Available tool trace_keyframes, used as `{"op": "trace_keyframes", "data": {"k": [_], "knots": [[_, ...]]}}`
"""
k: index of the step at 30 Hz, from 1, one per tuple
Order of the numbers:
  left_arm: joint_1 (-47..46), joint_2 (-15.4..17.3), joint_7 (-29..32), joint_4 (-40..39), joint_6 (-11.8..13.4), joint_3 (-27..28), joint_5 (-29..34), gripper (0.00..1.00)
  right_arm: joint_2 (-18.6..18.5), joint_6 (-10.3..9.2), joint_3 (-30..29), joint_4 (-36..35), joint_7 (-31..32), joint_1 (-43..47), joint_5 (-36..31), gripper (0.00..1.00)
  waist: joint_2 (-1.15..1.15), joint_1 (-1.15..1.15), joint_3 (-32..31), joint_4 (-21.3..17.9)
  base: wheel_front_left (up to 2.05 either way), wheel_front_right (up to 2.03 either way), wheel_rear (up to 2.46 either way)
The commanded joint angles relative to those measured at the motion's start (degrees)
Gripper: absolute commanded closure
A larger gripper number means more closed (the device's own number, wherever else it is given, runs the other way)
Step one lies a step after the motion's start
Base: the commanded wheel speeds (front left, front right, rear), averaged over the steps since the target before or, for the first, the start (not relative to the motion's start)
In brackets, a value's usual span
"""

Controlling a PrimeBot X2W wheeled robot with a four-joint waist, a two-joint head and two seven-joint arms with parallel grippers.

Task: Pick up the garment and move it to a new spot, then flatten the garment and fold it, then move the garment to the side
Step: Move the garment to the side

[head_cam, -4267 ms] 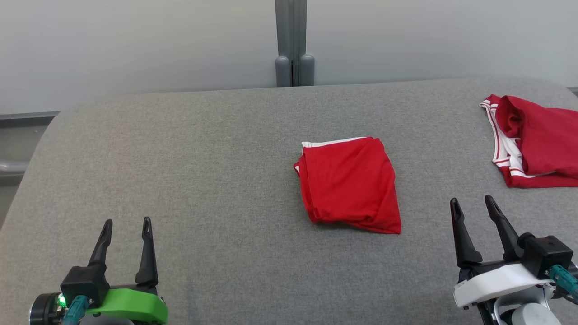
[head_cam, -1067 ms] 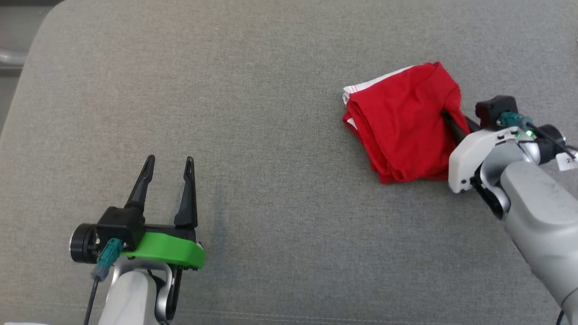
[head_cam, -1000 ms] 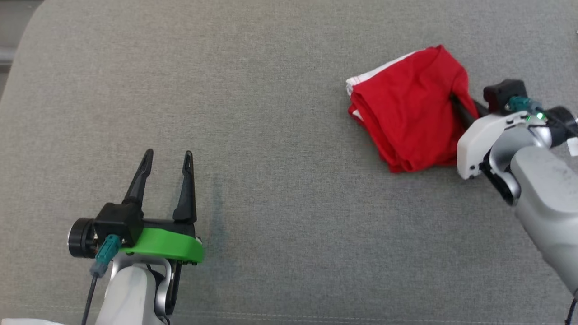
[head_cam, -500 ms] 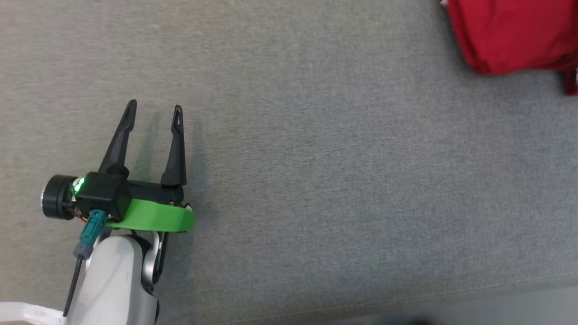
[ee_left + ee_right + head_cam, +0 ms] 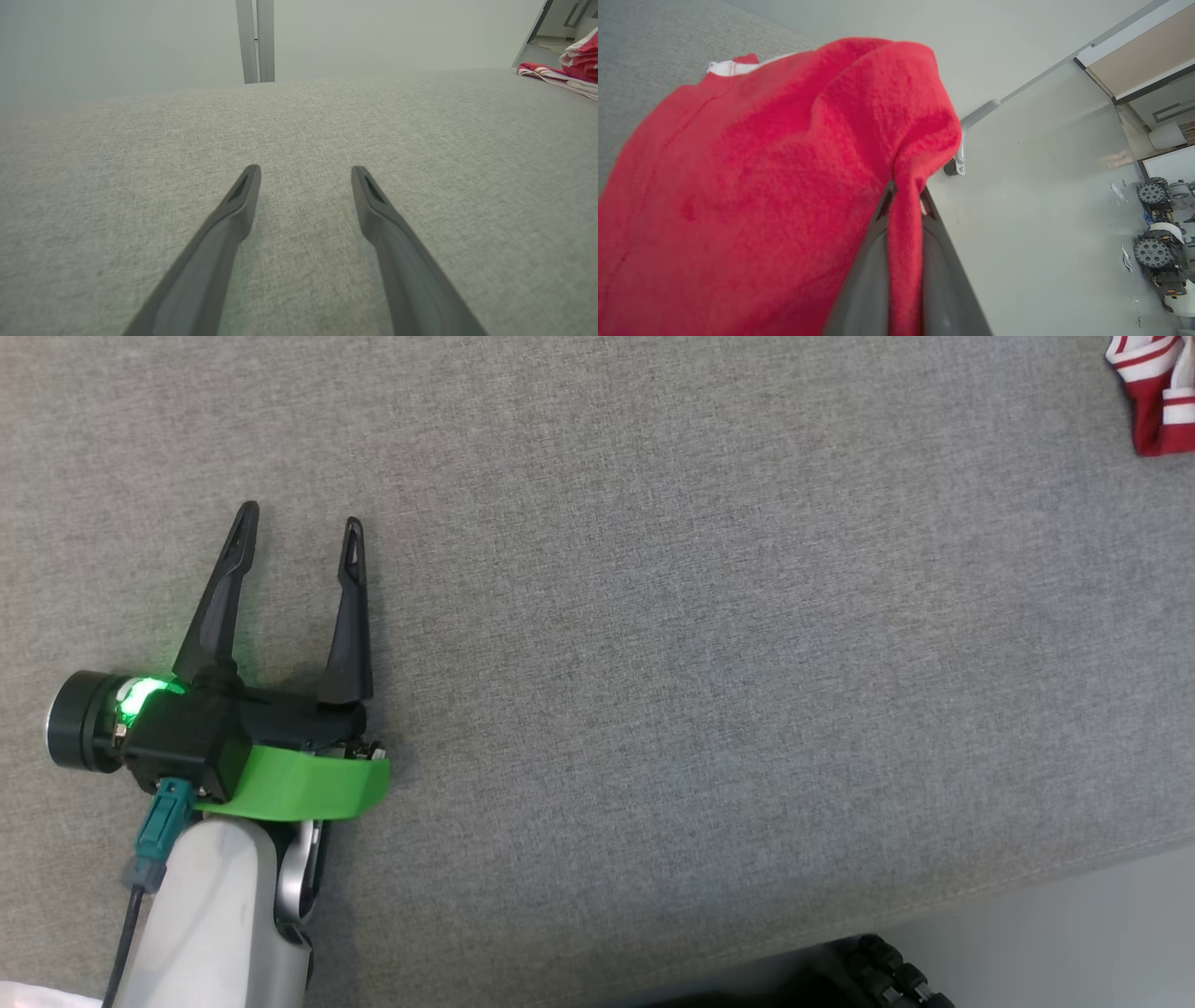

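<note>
The right gripper [image 5: 906,192] is closed almost fully on a fold of the red garment [image 5: 761,186], a soft, plain red knit cloth with a strip of white trim at its far edge. The bunched fold is pinched between the tips of the gripper's two long dark fingers [image 5: 866,280]. From there the cloth spreads down and across the near side of the right wrist view. Behind the garment's upper corner lies the grey woven fabric surface [image 5: 644,37], and whether the cloth's lower part touches it cannot be told. To the other side of the fingers is a pale glossy floor [image 5: 1041,210], with small wheeled machines [image 5: 1155,224] parked at its far edge. The left gripper [image 5: 299,521] hangs low over a bare stretch of the grey surface at the lower left of the head view. Its jaws are spread wide and there is nothing between them. The left wrist view shows the same spread jaws, with bare fabric in the gap between them. A second, striped cloth [image 5: 1158,392] in red and white lies crumpled at the far right edge of the surface, well apart from the left gripper. Beyond the surface stand a pale wall [image 5: 117,42] and a grey upright post [image 5: 255,42].
</note>
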Motion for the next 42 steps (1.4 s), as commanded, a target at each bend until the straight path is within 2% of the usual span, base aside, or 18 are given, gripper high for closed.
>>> {"op": "trace_keyframes", "data": {"k": [1,5,6,7,8,11,17,27,32,42], "knots": [[0.4,0.3,0.3,0.5,0.3,-0.3,0.1,0.0,-0.1,-0.1,0.7,0.4,-0.5,-1.3,0.4,1.0,0.0,-0.01,0.6,-0.1,0.0,0.0,0.0],[0.2,0.4,0.7,-0.2,0.4,-0.6,0.1,0.0,0.1,-0.1,2.6,3.4,-2.4,-4.2,-1.2,1.0,0.0,-0.01,1.0,0.4,0.0,0.0,0.0],[0.1,0.4,0.6,-0.2,0.4,-0.7,0.1,0.0,0.7,-0.1,3.4,4.5,-2.7,-4.4,-1.7,0.69,0.0,-0.01,1.0,0.6,0.0,0.0,0.0],[0.1,0.4,0.6,-0.1,0.6,-0.7,0.0,0.0,1.1,-0.1,4.0,5.6,-2.8,-4.5,-2.0,0.22,0.0,-0.01,0.9,0.8,0.0,0.0,0.0],[0.2,0.3,0.5,0.0,0.7,-0.7,-0.1,0.0,1.3,-0.1,4.5,7.0,-3.1,-5.1,-2.8,0.0,0.0,-0.01,0.6,0.9,0.0,0.0,0.0],[0.8,0.3,0.3,0.7,0.9,-0.6,-0.5,0.0,2.3,-0.1,4.7,10.0,-5.4,-6.7,-4.7,0.0,0.0,-0.01,-0.6,1.2,0.0,0.0,0.0],[2.4,0.1,-0.4,3.4,1.2,0.2,-1.8,0.0,6.7,-0.1,4.2,14.5,-11.0,-7.6,-6.3,0.0,0.0,-0.01,-6.1,1.5,0.0,0.0,0.0],[7.2,-0.4,-1.0,7.0,2.3,3.2,-4.1,0.0,16.3,-0.09,2.3,13.5,-19.2,-1.7,-4.6,0.0,0.0,-0.01,-17.2,2.3,0.0,0.0,0.0],[10.3,-1.0,-1.0,6.5,2.9,5.0,-4.8,0.0,21.6,-0.1,-3.7,11.0,-20.1,4.4,-5.5,0.0,0.0,-0.01,-21.6,3.1,0.0,0.0,0.0],[13.3,-1.7,-1.0,7.4,2.1,7.1,-5.2,0.0,34.2,-0.1,-23.0,-1.4,-20.1,25.7,-14.5,0.0,0.0,-0.01,-27.4,5.5,0.0,0.0,0.0]]}}
